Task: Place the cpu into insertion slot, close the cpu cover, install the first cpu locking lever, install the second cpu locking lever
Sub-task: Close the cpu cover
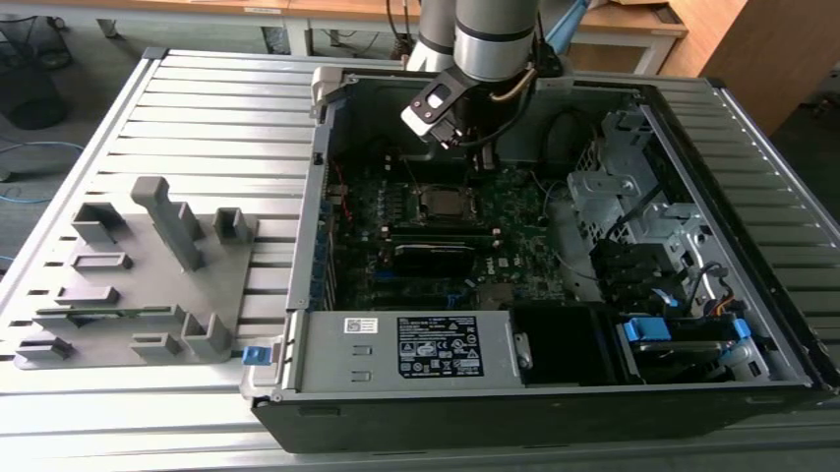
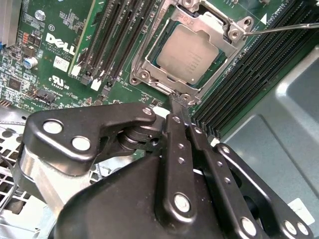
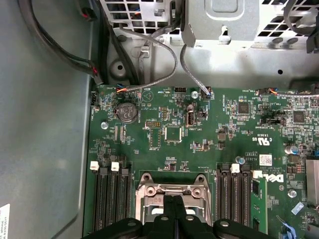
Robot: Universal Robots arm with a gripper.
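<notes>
The cpu [image 2: 192, 52], a pale silver square, lies in the insertion slot [image 1: 444, 204] on the green board. The cpu cover [image 2: 164, 47], a silvery frame, lies flat around it, and the chip shows through its window. A thin metal locking lever [image 2: 284, 27] runs out from one corner of the socket. My gripper [image 2: 175, 99] is shut with nothing between its fingers, its tip right at the socket's edge. In the first wrist view the gripper [image 3: 174, 201] reaches over the cpu cover [image 3: 172, 189]. In the exterior view the gripper [image 1: 483, 157] hangs just behind the socket.
Long black memory slots [image 2: 249, 74] flank the socket on both sides. Cables [image 3: 164, 74] and a metal drive cage [image 1: 617, 187] stand at the case's right side in the exterior view. The case walls [image 1: 322, 187] enclose the board. A grey fixture [image 1: 145, 275] stands on the slatted table at the exterior view's left.
</notes>
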